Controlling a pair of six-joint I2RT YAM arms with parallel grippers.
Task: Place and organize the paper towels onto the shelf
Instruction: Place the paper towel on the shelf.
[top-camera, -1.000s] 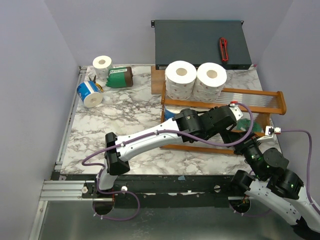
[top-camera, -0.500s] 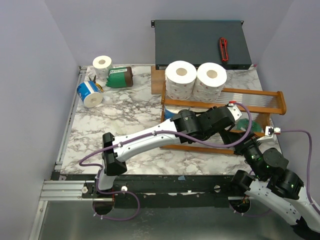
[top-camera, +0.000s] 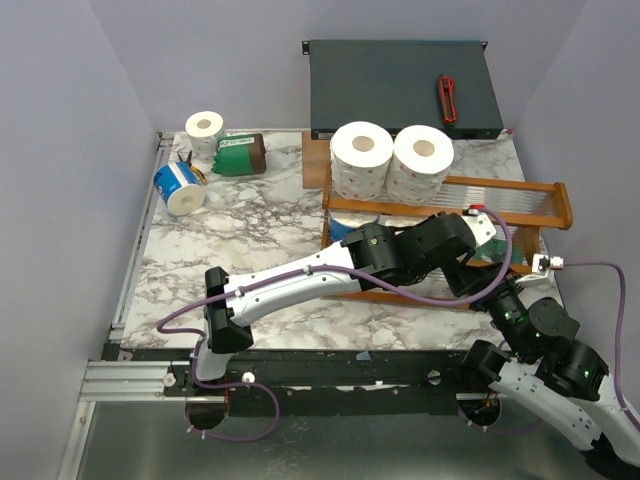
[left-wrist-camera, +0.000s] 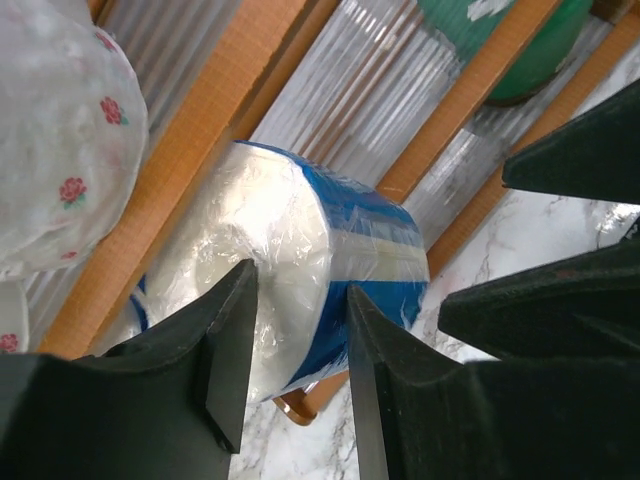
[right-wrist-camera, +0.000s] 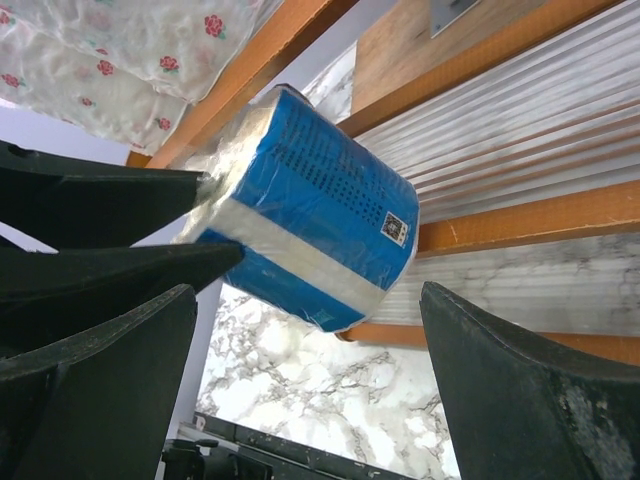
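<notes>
My left gripper (left-wrist-camera: 300, 340) is shut on the rim of a blue-wrapped paper towel roll (left-wrist-camera: 320, 250) and holds it tilted against the shelf's front rails (left-wrist-camera: 210, 130), below the top tier. The same roll (right-wrist-camera: 310, 220) shows in the right wrist view, just ahead of my right gripper (right-wrist-camera: 310, 390), which is open and empty. In the top view the left arm (top-camera: 440, 245) hides the roll. Two white rolls (top-camera: 362, 155) (top-camera: 421, 160) stand on the shelf (top-camera: 545, 190). A green-wrapped roll (top-camera: 507, 256) lies inside it.
On the table's far left are a white roll (top-camera: 205, 128), a green-wrapped roll (top-camera: 240, 155) and a blue-wrapped roll (top-camera: 178, 188). A dark grey metal box (top-camera: 400, 90) with a red tool (top-camera: 446, 98) sits behind the shelf. Something blue (top-camera: 338, 230) shows at the shelf's left end.
My left gripper has shifted a little to the right along the shelf with the blue-wrapped roll. The right arm has barely moved.
</notes>
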